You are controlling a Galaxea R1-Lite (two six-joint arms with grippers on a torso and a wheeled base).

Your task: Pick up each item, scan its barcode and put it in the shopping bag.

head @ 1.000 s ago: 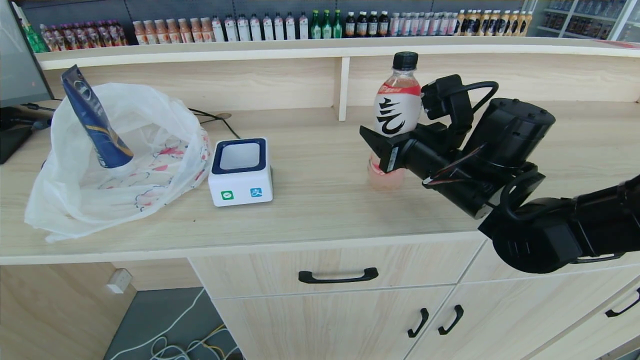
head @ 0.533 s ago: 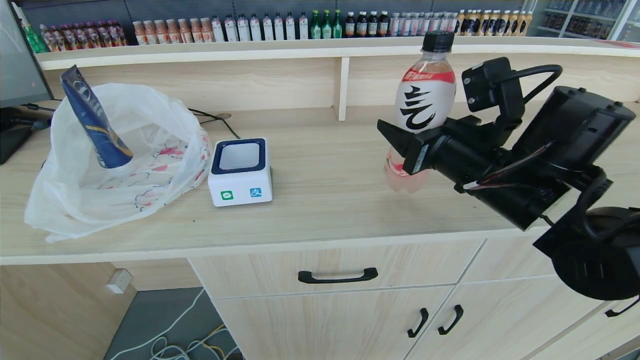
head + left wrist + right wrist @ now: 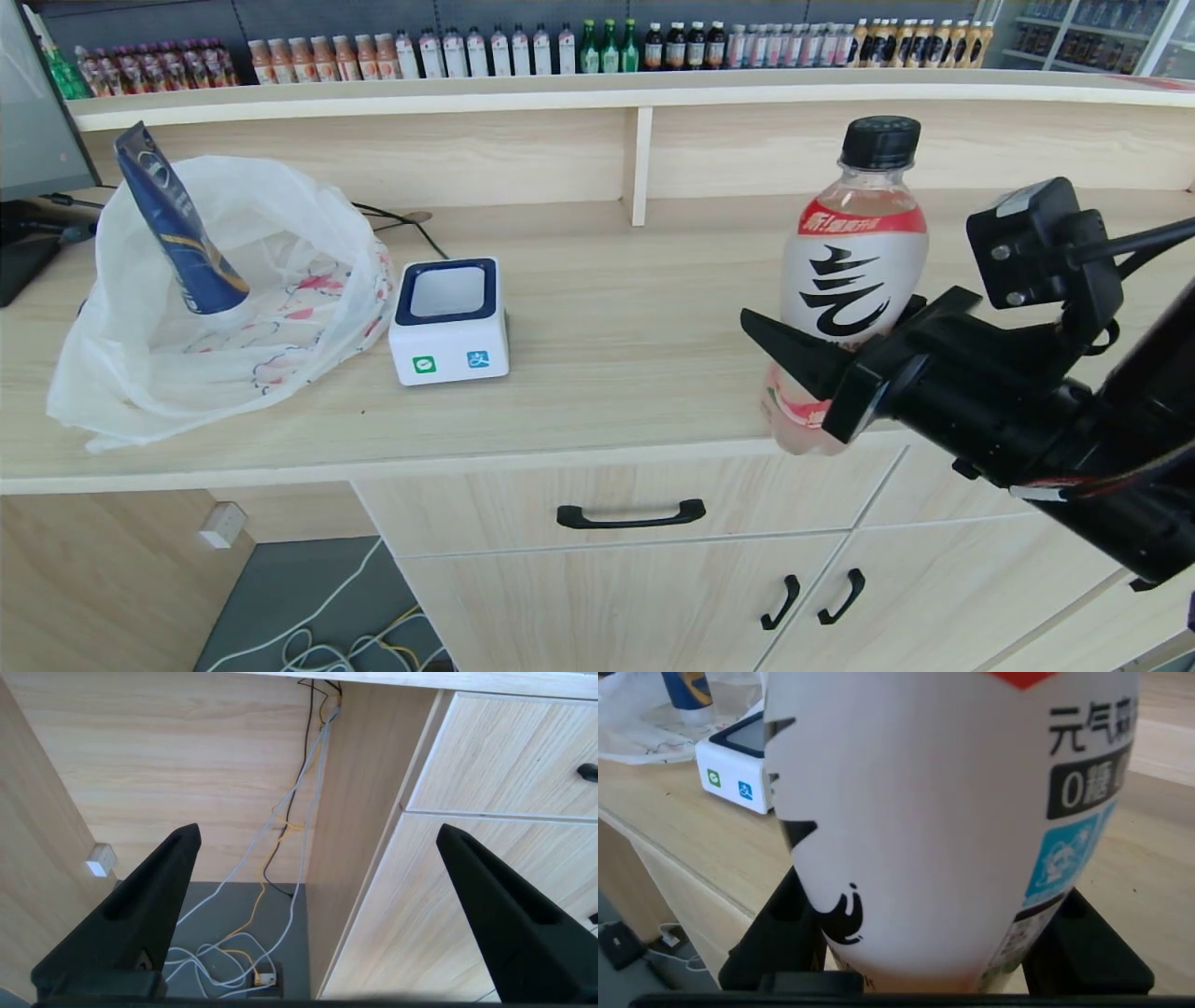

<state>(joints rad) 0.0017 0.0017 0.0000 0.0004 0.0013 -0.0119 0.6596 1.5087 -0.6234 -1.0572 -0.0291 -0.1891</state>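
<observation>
My right gripper (image 3: 845,369) is shut on a pink drink bottle (image 3: 845,280) with a black cap and white label, held upright in the air over the counter's front edge at the right. Up close, the bottle (image 3: 934,812) has dark fingers on both sides of it. The white barcode scanner (image 3: 450,319) sits mid-counter; the scanner (image 3: 738,756) also shows past the bottle. A translucent shopping bag (image 3: 215,289) lies open at the left with a blue pouch (image 3: 177,224) standing in it. My left gripper (image 3: 318,915) hangs open below the counter, facing cabinet fronts and floor cables.
The wooden counter (image 3: 597,373) has a raised back shelf (image 3: 597,93) lined with bottles and an upright divider (image 3: 639,168). Drawers with black handles (image 3: 630,515) sit below. A dark monitor (image 3: 37,140) stands at the far left. Cables (image 3: 262,952) lie on the floor.
My right arm has carried the bottle right and toward me, away from its earlier spot. Bag, pouch and scanner have stayed put.
</observation>
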